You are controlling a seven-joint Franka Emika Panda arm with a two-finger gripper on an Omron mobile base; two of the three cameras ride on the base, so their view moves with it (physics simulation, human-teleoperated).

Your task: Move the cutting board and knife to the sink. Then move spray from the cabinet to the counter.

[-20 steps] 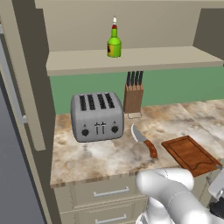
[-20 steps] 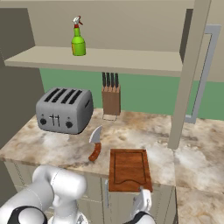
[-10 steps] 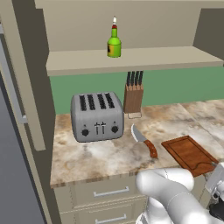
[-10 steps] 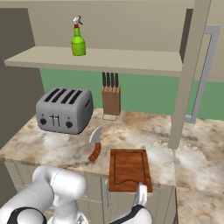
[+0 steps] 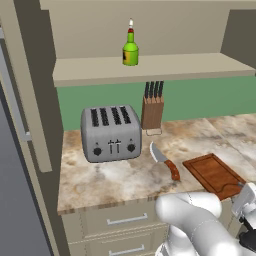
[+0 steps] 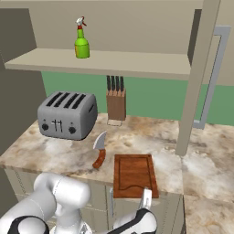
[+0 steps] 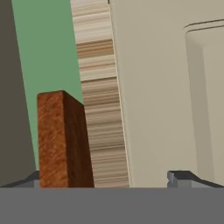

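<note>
The pincer (image 7: 105, 179) has risen a little toward the worktop's (image 6: 55, 153) front edge, jaws wide, holding nothing, at the cutting board's (image 6: 134, 173) near end. The board lies flat at the front, right of the toaster (image 6: 66, 114). The spray (image 6: 82, 39) stands on the cabinet (image 6: 137, 61) shelf. The knife (image 6: 99, 151) lies just left of the board.
</note>
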